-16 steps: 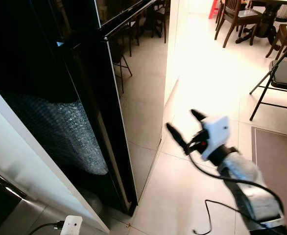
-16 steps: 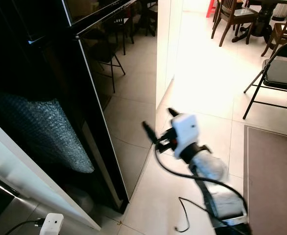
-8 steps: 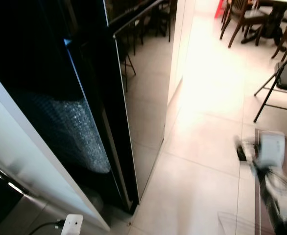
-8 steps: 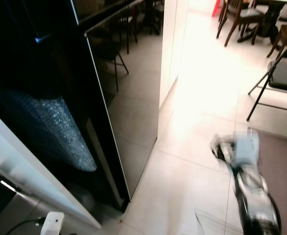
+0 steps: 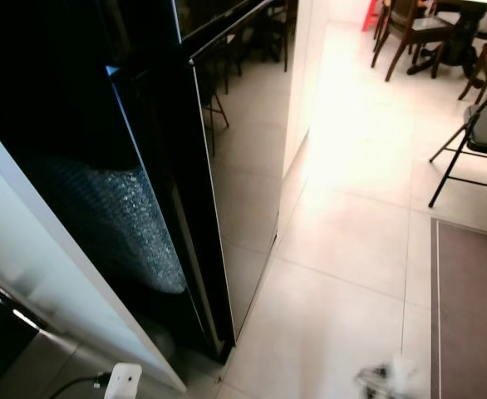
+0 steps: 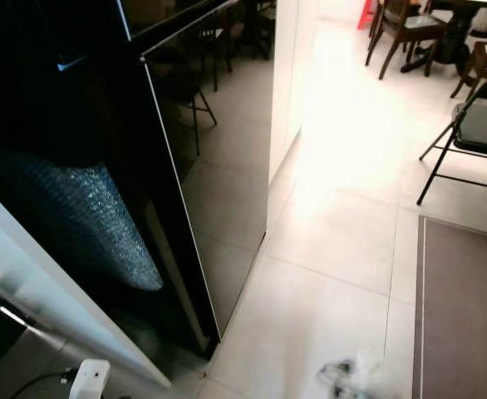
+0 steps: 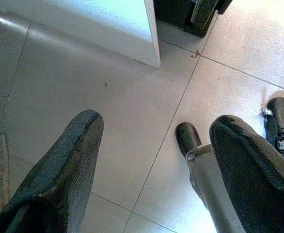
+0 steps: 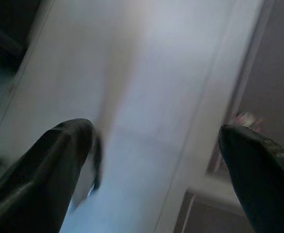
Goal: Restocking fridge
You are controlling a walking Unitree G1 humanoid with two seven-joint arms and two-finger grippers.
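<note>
Fridge (image 5: 227, 166): tall, black, glossy door, standing ahead and left of the right gripper (image 8: 154, 145). Right gripper: blurred, low over the tiled floor (image 5: 343, 274), fingers spread, empty. Left gripper (image 7: 156, 141): hanging above floor, fingers parted, holding nothing.

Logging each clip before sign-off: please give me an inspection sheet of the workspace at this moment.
Surface: pale glossy tiled floor.
Job's things: tall black glossy fridge, door shut; no stock seen.
Clutter: silvery bubble-wrap roll beside the fridge; small white plug adapter on the floor.
Grippers: left tool open, pointing at the floor; right tool open, blurred, low at the head views' bottom edge.
Cables: dark cord at the adapter.
Surroundings: brown floor mat, black folding metal chair, wooden dining chairs.
</note>
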